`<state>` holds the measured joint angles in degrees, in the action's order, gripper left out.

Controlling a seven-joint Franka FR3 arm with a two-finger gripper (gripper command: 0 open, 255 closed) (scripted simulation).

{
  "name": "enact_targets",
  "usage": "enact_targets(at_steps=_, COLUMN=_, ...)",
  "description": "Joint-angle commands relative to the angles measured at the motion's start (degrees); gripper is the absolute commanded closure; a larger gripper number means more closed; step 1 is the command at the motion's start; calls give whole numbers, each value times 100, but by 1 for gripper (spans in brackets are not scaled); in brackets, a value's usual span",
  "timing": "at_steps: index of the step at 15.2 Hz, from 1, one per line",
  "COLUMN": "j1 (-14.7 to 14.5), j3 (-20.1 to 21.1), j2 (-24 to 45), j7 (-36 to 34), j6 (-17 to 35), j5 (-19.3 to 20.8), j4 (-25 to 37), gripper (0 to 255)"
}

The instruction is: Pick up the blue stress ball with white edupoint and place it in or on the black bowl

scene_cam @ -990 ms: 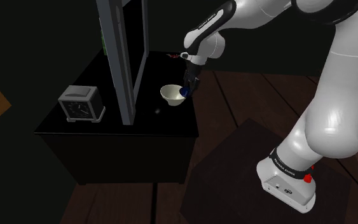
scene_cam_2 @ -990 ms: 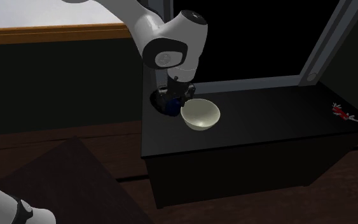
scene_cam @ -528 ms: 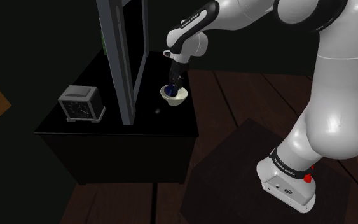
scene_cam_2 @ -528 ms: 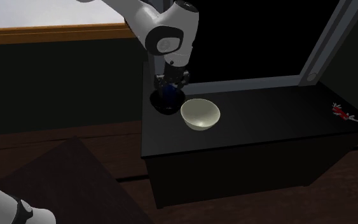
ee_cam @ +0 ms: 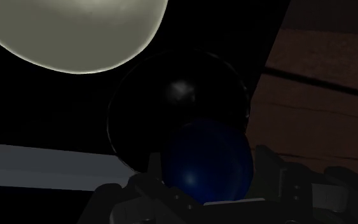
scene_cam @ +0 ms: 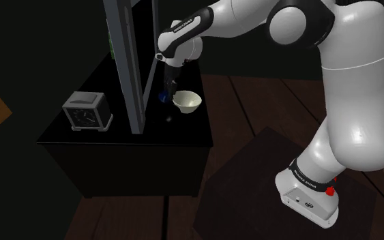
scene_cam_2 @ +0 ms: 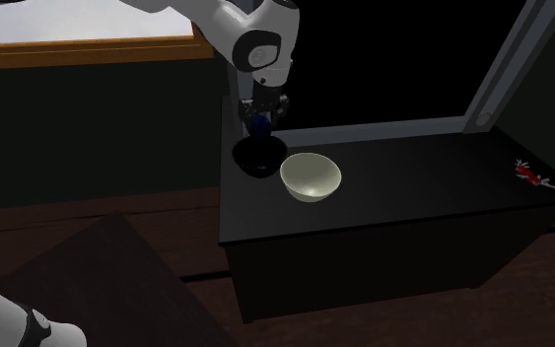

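The dark blue ball (ee_cam: 208, 159) was found clasped between the two black fingers (ee_cam: 274, 175) of the hand (scene_cam_2: 260, 118), clear of every surface. It hung directly over the black bowl (scene_cam_2: 257, 158), whose glossy hollow lay just beyond the ball in the wrist view; ball and bowl were apart. The black bowl stood at the corner of the black desk (scene_cam_2: 413, 197), at the second exterior view's left end. Just beside it, towards that view's right, stood a pale cream bowl (scene_cam_2: 311, 177), upright and apart from the hand. A small red object (scene_cam_2: 530, 174) lay near the desk's right end, well apart from both bowls. In the shoulder view a grey square clock (scene_cam: 86, 110) stood on the desk to the left of a grey upright frame (scene_cam: 132, 68). The white arm (scene_cam: 347, 82) reached in above a dark plank floor (scene_cam: 252, 95)
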<state>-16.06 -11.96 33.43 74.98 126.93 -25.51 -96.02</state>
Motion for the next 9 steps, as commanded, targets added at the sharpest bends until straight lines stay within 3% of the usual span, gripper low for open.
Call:
enact_targets(at_steps=1, j1=0, j3=27, j2=121, j7=9, j6=80, j5=-35, j4=43, gripper=255)
enact_targets(at_steps=9, j1=58, j3=130, j2=516, j7=181, j6=458, j5=-192, j4=40, gripper=255)
